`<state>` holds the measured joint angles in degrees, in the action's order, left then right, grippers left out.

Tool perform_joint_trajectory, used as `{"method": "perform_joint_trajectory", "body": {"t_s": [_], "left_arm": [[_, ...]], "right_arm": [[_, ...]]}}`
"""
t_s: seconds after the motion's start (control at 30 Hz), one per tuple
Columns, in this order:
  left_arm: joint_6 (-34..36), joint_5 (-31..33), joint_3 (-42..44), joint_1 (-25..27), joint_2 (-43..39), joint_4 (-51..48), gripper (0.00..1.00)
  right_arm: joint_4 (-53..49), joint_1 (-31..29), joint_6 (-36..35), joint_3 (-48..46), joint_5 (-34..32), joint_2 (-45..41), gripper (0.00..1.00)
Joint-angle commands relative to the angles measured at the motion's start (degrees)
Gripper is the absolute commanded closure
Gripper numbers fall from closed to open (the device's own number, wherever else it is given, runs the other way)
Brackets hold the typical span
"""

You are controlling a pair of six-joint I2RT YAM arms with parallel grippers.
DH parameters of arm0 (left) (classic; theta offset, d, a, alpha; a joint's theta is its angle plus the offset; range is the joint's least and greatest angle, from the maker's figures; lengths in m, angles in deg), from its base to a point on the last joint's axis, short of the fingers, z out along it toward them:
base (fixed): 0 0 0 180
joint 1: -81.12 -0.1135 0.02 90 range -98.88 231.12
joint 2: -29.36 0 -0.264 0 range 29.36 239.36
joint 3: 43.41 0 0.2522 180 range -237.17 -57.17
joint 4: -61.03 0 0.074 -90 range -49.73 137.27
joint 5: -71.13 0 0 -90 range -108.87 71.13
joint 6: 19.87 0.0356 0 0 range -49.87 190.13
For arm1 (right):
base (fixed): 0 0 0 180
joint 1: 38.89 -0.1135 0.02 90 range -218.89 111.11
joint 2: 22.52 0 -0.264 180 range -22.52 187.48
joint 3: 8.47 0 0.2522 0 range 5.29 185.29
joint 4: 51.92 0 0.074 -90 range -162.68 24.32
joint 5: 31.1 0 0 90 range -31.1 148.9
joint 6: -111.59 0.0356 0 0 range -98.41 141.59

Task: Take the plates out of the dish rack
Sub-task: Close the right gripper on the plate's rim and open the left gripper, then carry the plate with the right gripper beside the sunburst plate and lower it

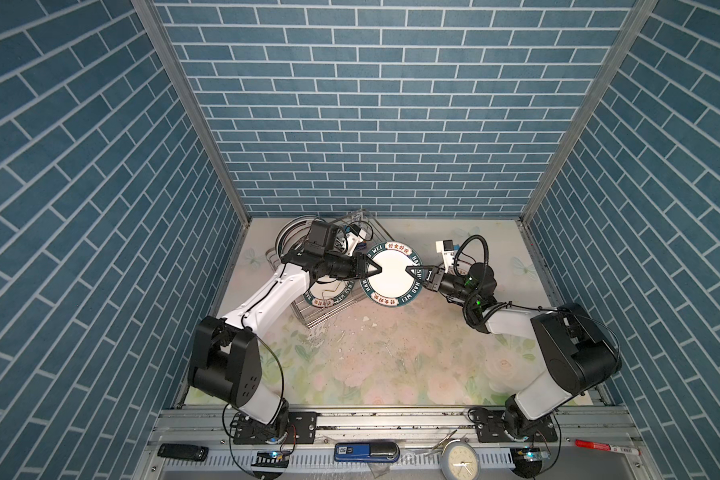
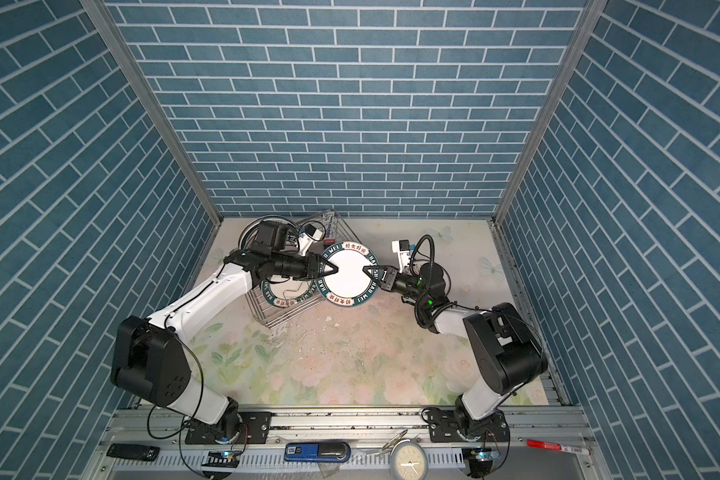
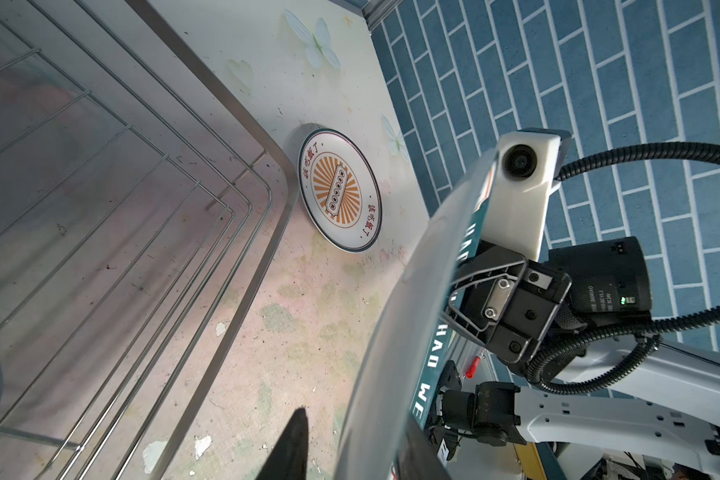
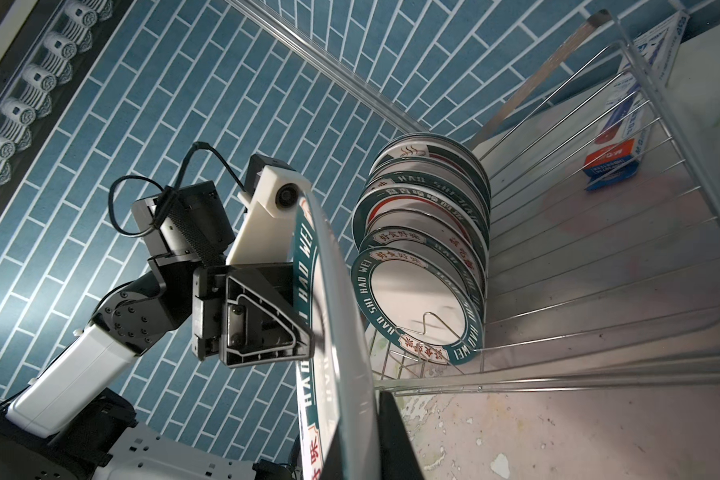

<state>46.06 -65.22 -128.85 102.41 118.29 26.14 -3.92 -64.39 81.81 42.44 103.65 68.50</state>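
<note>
A white plate [image 1: 391, 279] with a dark teal lettered rim hangs in the air just right of the dish rack [image 1: 308, 322]. My right gripper [image 1: 408, 271] is shut on its right rim. My left gripper [image 1: 380, 270] straddles the plate's left rim with its jaws open; in the left wrist view one finger [image 3: 296, 440] stands clear of the plate's underside [image 3: 395, 324]. Several more plates [image 4: 425, 257] stand upright in the rack [image 4: 599, 291], at its left end. An orange sunburst plate [image 3: 338, 191] lies flat on the table beside the rack's corner [image 3: 281, 166].
A blue and red box [image 4: 612, 162] leans at the rack's far end. On the front rail lie a black remote [image 1: 182, 451], a blue device [image 1: 366, 452], a small clock [image 1: 460, 461] and a red pen [image 1: 599, 445]. Blue brick walls close in three sides.
</note>
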Motion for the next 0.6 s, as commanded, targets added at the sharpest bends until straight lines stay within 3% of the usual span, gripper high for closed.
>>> {"method": "perform_joint_trajectory", "body": {"t_s": [0.0, 0.13, 0.27, 0.47, 0.57], "left_arm": [[2.02, 2.24, -0.62, -0.02, -3.62, -0.27, 0.61], [4.49, 8.92, -1.17, -0.02, -6.74, -3.63, 0.59], [8.06, 21.71, -1.45, -0.37, -11.46, -7.57, 0.56], [10.05, 36.75, 0.73, -1.99, -18.44, -8.13, 0.52], [10.27, 40.11, 1.23, -2.82, -19.75, -8.38, 0.48]], "right_arm": [[-8.48, 0.15, -8.03, 3.88, -1.25, -6.70, 1.00], [-23.75, 0.62, -17.25, 5.37, -6.08, -14.57, 1.00], [-38.78, 1.19, -25.40, 7.02, -14.59, -22.76, 1.00], [-49.18, 3.29, -29.07, 6.44, -29.52, -33.91, 1.00], [-53.49, 4.02, -29.99, 5.48, -38.93, -38.75, 1.00]]}}
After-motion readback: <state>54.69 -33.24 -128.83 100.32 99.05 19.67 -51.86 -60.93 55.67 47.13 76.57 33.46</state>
